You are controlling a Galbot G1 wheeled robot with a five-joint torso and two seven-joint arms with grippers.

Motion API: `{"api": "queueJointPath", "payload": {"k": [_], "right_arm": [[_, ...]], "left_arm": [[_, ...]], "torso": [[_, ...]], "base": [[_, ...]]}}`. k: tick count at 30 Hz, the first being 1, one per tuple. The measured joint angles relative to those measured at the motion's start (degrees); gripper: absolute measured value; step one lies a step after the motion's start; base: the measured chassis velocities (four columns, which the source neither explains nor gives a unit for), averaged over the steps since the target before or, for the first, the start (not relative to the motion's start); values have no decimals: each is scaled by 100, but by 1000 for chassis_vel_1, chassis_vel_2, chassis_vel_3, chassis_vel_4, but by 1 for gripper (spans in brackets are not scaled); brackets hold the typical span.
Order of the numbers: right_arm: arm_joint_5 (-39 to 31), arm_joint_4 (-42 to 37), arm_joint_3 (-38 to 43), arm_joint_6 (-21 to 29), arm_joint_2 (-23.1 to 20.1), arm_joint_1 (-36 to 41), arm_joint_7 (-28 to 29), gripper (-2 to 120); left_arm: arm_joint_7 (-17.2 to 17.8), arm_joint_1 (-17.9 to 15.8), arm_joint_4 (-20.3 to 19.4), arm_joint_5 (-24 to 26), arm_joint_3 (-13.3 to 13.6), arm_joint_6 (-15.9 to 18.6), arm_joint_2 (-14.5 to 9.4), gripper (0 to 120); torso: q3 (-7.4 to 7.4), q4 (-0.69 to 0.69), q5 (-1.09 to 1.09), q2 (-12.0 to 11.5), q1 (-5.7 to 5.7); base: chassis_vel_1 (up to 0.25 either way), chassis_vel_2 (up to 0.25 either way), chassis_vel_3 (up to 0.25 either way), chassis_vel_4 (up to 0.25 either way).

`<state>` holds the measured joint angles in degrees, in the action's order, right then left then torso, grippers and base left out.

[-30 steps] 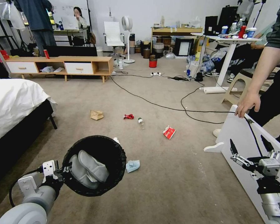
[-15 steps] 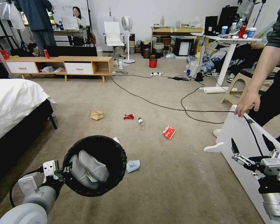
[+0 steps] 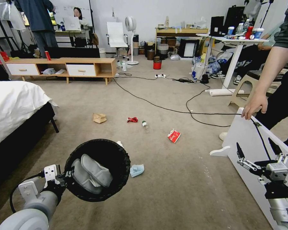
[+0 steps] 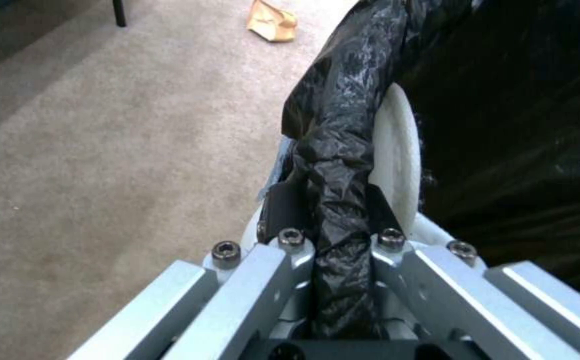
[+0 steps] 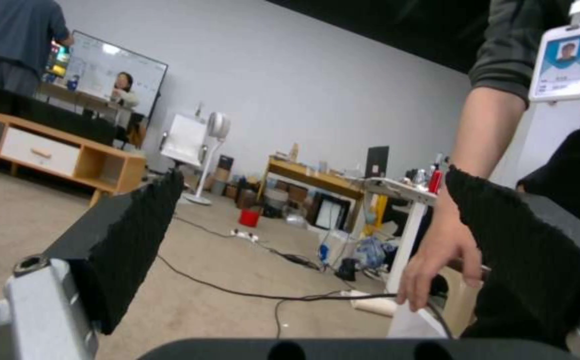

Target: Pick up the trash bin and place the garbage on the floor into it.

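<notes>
The left pincer (image 4: 333, 240) is clamped on the rim of the small round pale-white trash bin with the black bag liner (image 3: 97, 169), holding it above the beige-grey carpet floor (image 3: 169, 179) — best kept level and brought close beside the pale blue face mask so litter drops straight in. The right pincer (image 3: 257, 153) hangs spread wide and empty, near the white board (image 3: 246, 134).

I see beige-grey carpet (image 3: 169, 191) crossed by black cables (image 3: 169, 110). A bed with a white cover (image 3: 12, 108) sits at my left, and a low wooden TV cabinet with white drawers (image 3: 62, 67) stands beyond it. A white standing fan (image 3: 130, 38) and a white office chair (image 3: 116, 36) stand before the pale grey wall (image 3: 169, 12). A white desk (image 3: 235, 54) is at right, with a wooden bench table (image 3: 182, 31) behind.
</notes>
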<state>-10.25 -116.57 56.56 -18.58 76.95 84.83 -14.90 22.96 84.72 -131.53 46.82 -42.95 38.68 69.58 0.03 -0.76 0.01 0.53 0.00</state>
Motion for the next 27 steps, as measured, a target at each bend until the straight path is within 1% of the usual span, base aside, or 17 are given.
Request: {"api": "queueJointPath", "payload": {"k": [3,11,23,27], "right_arm": [[-4,0,-3,0,1,-10,0,100],[-5,3,-14,-5,11,-19,0,100],[-54,3,-47,-23,12,-31,24,100],[18,-3,-34,-23,20,-48,154,100]], "left_arm": [[0,0,4,0,0,-2,0,3],[1,0,12,-2,-1,-17,4,3],[0,-1,14,-4,-12,-33,8,3],[1,0,14,-13,-11,-39,10,3]], "torso": [[0,1,-4,0,0],[0,1,-2,-1,0],[0,1,-1,0,0],[0,2,-2,0,0]], "base": [[139,129,-147,-154],[136,137,-107,-122],[60,72,-70,-73],[31,25,-20,-21]]}}
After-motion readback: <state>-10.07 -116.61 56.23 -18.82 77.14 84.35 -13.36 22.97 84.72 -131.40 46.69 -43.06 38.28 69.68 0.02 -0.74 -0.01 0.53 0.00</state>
